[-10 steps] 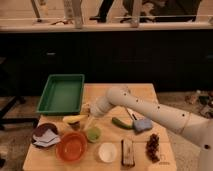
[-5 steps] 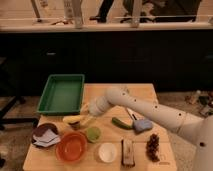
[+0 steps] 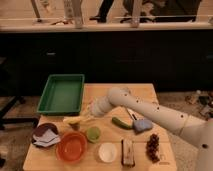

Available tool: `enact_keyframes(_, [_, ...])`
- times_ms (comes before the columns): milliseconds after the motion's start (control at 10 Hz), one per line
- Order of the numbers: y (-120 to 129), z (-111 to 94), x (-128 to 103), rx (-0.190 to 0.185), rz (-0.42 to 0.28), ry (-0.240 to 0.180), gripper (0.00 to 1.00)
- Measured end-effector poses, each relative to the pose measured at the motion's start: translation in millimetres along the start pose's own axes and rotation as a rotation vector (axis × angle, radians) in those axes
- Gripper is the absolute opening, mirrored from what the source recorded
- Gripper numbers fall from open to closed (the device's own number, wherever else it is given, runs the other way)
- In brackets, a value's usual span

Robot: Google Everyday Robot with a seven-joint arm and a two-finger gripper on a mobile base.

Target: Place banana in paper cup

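Camera view, centre-left: the hand (image 3: 86,118) is set at the banana (image 3: 73,120); its opening cannot be told; a mid-length grasp is advised.

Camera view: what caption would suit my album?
Robot gripper at the banana on a cluttered table, white paper cup standing near the front edge.

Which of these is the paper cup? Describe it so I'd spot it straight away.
Start at the wooden table and look along its near edge for the big orange bowl. The paper cup stands just right of that bowl, nearer the camera than the gripper, which is by the banana. It is the only white round cup; the green cup sits behind it.
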Motion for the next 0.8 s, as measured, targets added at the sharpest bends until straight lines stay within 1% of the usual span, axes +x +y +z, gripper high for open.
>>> enact_keyframes(300, [3.0,-0.9,-5.1,-0.003,-0.015,-0.003,0.00])
enact_keyframes(500, [3.4,-4.0,-10.7,-0.008,-0.038,0.012,0.00])
enact_keyframes(800, [2.4,-6.6,-20.0,-0.009,-0.056,0.014,0.00])
